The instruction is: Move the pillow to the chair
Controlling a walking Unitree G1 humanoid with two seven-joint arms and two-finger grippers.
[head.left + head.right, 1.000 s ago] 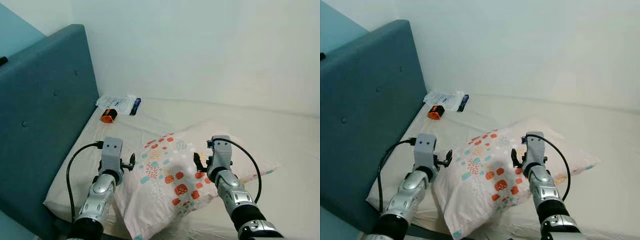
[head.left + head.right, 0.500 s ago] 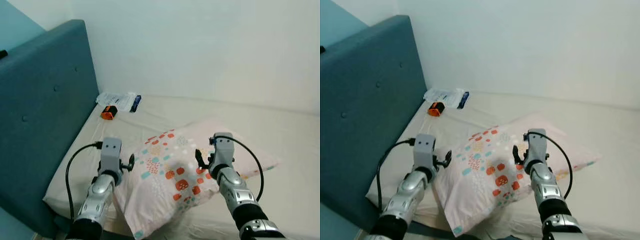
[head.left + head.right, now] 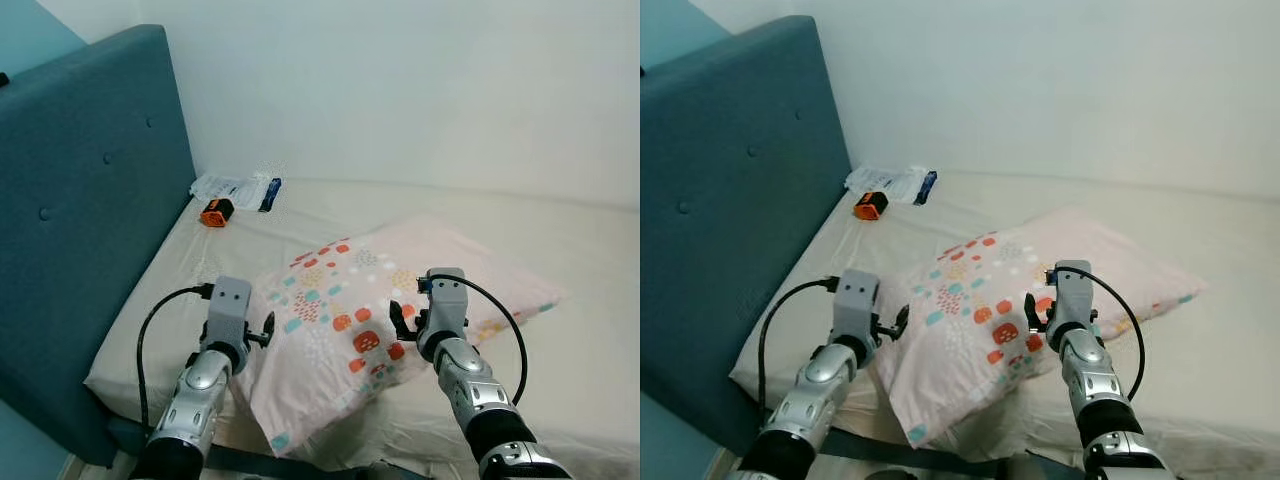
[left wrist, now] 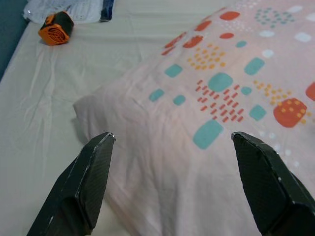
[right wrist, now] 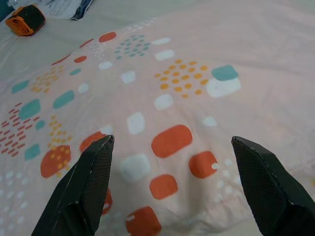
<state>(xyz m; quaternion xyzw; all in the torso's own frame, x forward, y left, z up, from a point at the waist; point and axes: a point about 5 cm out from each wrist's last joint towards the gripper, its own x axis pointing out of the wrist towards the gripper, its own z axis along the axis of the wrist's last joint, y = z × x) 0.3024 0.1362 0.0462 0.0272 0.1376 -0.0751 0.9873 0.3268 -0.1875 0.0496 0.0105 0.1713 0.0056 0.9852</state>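
Bed [image 3: 590,290] with pillow [image 3: 370,320], orange object [image 3: 213,212], packet [image 3: 235,188].

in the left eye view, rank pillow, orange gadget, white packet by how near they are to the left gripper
From the left gripper:
1. Pillow, right beside it on the bed.
2. Orange gadget, farther up near the headboard.
3. White packet, just beyond the gadget, by the wall.

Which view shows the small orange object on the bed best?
The left wrist view: the orange object is sharpest there, its round grille visible. The right wrist view catches it at a corner; both eye views show it small, near the headboard.
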